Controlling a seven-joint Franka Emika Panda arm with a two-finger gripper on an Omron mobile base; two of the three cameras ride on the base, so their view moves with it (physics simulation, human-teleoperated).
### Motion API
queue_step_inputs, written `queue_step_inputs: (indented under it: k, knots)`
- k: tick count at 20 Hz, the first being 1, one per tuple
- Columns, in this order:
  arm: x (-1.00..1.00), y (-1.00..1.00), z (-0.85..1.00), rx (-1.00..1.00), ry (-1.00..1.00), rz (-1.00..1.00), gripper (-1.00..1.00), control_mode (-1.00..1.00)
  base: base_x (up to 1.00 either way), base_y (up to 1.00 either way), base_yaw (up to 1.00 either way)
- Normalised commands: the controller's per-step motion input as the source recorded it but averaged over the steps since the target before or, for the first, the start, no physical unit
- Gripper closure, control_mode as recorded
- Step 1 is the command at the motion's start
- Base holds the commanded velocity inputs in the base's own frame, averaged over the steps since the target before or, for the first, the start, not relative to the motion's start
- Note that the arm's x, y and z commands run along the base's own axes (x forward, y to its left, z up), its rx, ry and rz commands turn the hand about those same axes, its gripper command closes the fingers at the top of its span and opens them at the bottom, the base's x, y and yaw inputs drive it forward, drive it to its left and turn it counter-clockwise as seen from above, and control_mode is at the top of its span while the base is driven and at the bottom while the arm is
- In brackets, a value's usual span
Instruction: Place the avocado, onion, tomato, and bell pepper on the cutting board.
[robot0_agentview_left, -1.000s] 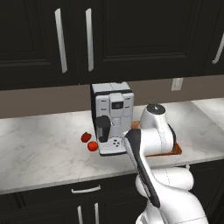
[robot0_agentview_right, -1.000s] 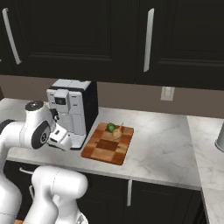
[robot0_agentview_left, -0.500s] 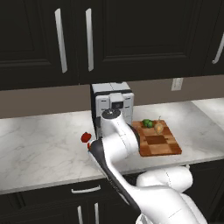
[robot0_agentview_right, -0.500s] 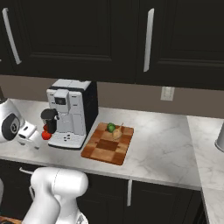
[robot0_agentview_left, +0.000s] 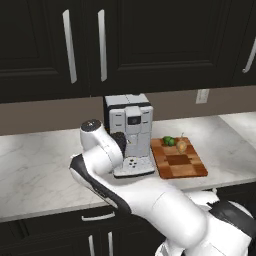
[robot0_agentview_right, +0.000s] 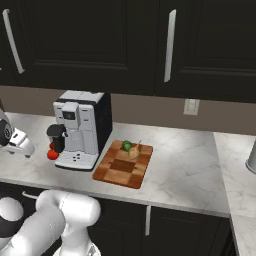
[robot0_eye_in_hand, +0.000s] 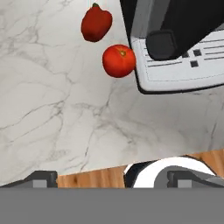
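Tool (robot0_eye_in_hand: 107, 177) wide open, empty, above the table (robot0_eye_in_hand: 52, 109). Tomato (robot0_eye_in_hand: 118, 61) touching the coffee machine (robot0_eye_in_hand: 175, 39) base, bell pepper (robot0_eye_in_hand: 96, 23) just beside. Tomato probably slick, light, bruisable: grip across the middle.

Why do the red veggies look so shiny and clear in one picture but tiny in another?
Hand view: the camera hangs close above the tomato and bell pepper, so both look sharp, with soft highlights on the skin and faint shadows on the marble counter. Right base view: the tomato is a small red blob beside the coffee machine.
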Motion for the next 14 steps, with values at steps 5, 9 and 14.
queue_step_inputs:
  k: [5,9,14]
  knots:
    - [0.89,0.72,0.0,0.0,0.0,0.08,-1.0,-1.0,0.0,0.0,0.0]
    - [0.94,0.54,0.0,0.0,0.0,0.02,-1.0,-1.0,0.0,0.0,0.0]
    - [0.63,0.33,0.0,-0.01,0.0,0.0,-1.0,-1.0,0.0,0.0,0.0]
